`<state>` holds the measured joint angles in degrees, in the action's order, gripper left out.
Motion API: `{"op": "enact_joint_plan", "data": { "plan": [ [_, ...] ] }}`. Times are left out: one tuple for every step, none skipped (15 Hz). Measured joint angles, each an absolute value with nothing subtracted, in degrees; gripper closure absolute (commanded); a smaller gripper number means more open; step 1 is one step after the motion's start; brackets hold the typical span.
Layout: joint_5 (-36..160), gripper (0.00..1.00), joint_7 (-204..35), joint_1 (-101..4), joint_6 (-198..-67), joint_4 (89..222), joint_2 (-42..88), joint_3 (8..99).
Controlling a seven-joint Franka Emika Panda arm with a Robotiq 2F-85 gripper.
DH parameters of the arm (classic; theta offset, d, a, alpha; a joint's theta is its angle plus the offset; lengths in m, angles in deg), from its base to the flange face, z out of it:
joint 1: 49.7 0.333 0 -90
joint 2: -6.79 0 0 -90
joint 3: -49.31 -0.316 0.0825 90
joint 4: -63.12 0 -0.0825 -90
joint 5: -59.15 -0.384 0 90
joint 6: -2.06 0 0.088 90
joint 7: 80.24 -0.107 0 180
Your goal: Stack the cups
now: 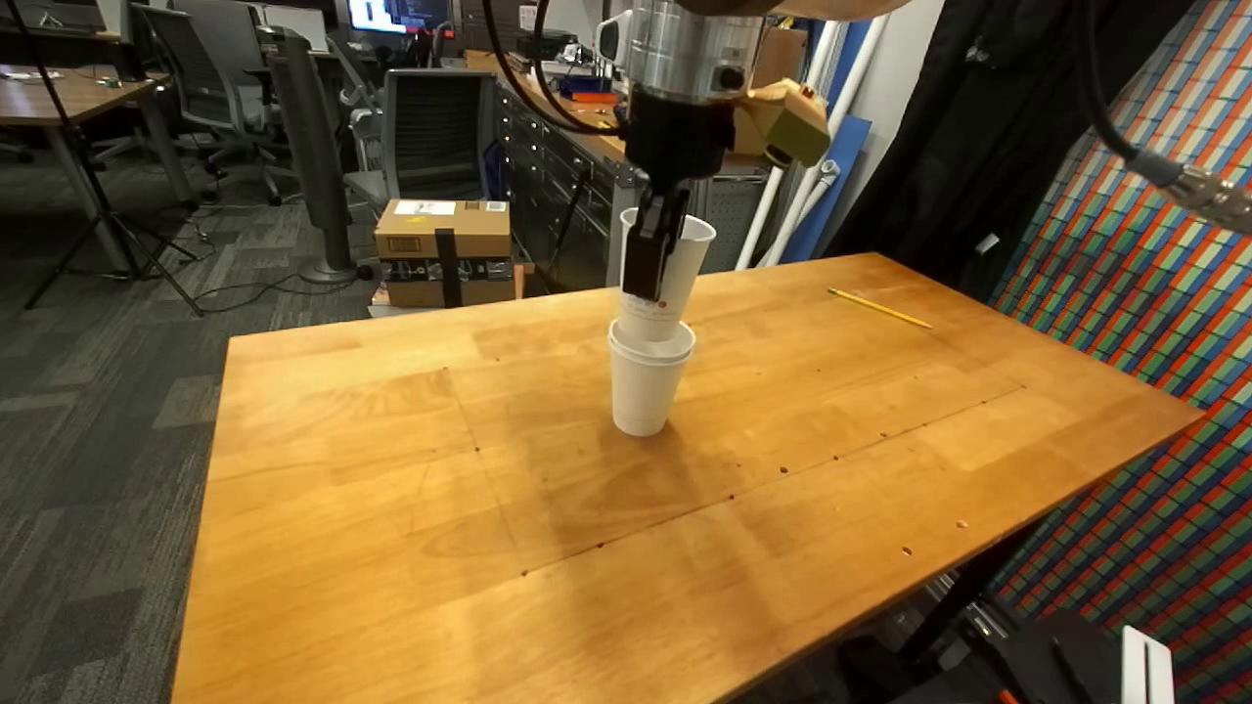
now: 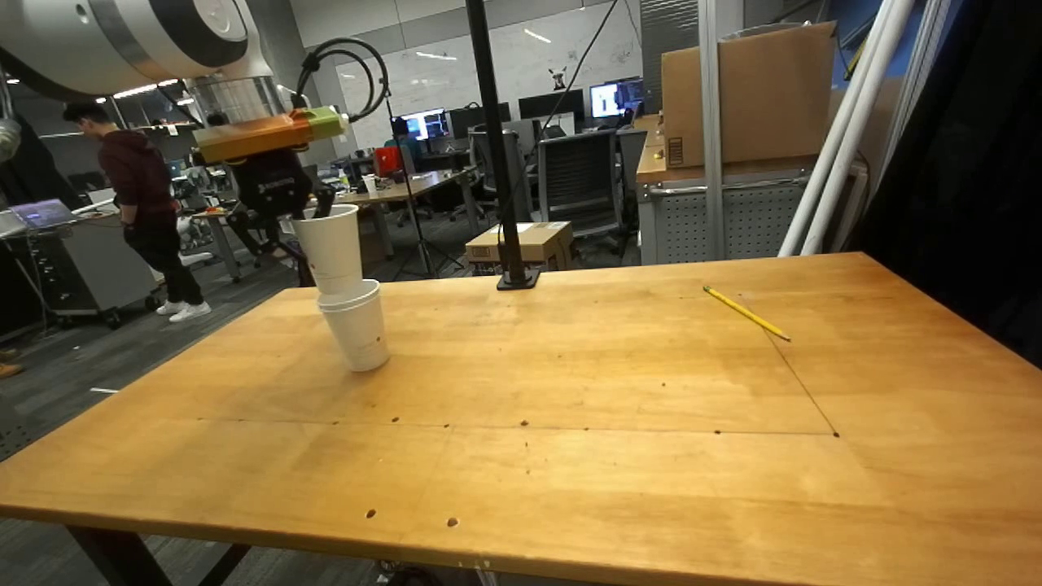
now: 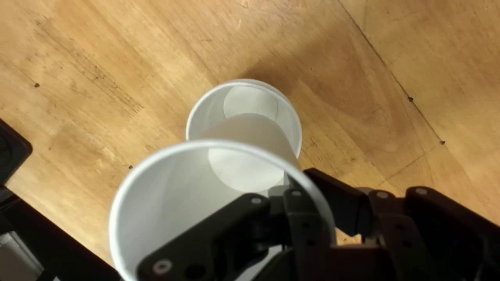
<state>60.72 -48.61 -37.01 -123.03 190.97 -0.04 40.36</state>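
Observation:
My gripper [image 1: 657,249] is shut on the wall of the upper white cup [image 1: 689,259], with one finger inside the cup and one outside. The lower white cup [image 1: 644,393] stands upright on the wooden table. Its rim looks doubled, and I cannot tell if a cup is nested in it. The upper cup's base lies within the lower cup's rim in both exterior views [image 2: 332,254]. In the wrist view the upper cup [image 3: 172,187] sits off-centre over the lower cup [image 3: 250,99]. Whether the cups touch inside is hidden.
The wooden table [image 1: 421,548] carries a yellow pencil [image 1: 878,307] at its far right. A black post [image 2: 518,280] is fixed at the table's back edge. A cardboard box [image 1: 445,230] stands beyond the table, and a person [image 2: 140,187] is in the background.

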Motion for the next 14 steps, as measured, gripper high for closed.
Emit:
{"op": "enact_joint_plan", "data": {
  "plan": [
    [60.72,1.00,-48.61,-37.08,-123.03,191.15,-0.04,40.51],
    [60.72,1.00,-48.61,-37.13,-123.03,191.31,-0.04,40.65],
    [60.72,1.00,-48.61,-37.16,-123.03,191.48,-0.04,40.76],
    [60.72,1.00,-48.61,-37.18,-123.03,191.68,-0.04,40.81],
    [60.72,1.00,-48.61,-37.18,-123.03,191.89,-0.04,40.82],
    [60.72,1.00,-48.61,-37.18,-123.03,192.11,-0.04,40.82],
    [60.72,1.00,-48.61,-37.18,-123.03,192.34,-0.04,40.81],
    [60.72,1.00,-48.61,-37.18,-123.03,192.56,-0.04,40.81],
    [60.72,0.98,-48.61,-37.18,-123.03,192.74,-0.04,40.80],
    [60.72,0.73,-48.61,-37.18,-123.03,192.88,-0.04,40.79],
    [60.72,0.73,-48.61,-37.18,-123.03,193.02,-0.04,40.78],
    [60.72,0.68,-48.61,-37.18,-123.05,193.15,-0.02,40.78],
    [60.72,0.58,-48.61,-37.18,-123.05,193.28,0.00,40.77],
    [60.72,0.51,-48.61,-37.18,-123.05,193.40,0.02,40.78]
  ]
}}
